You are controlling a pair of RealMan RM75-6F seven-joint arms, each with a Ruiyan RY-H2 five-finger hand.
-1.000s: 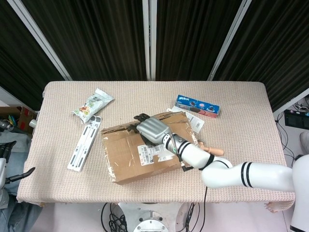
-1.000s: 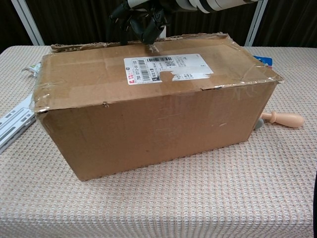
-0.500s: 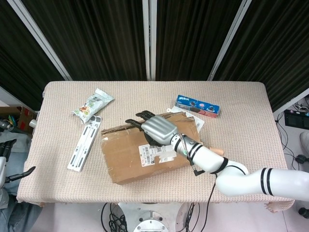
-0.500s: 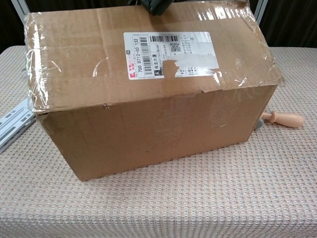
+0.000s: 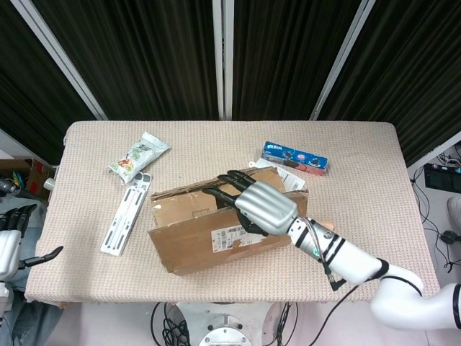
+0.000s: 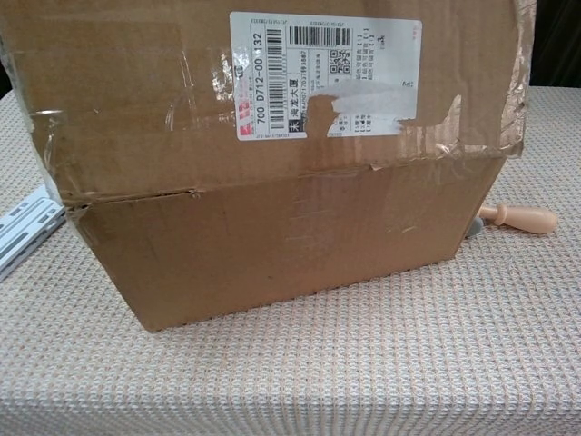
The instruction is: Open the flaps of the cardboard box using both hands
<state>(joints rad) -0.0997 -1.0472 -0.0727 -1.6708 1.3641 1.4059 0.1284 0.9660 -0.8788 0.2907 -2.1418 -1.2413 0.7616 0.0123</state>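
While right hand lifts its flap, cardboard box gapes.

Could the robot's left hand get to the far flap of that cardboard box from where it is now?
Probably, but not straight away. The left hand sits off the table's left edge, well away from the cardboard box. Only the white slotted bracket lies between them, low and flat, so the way looks free.
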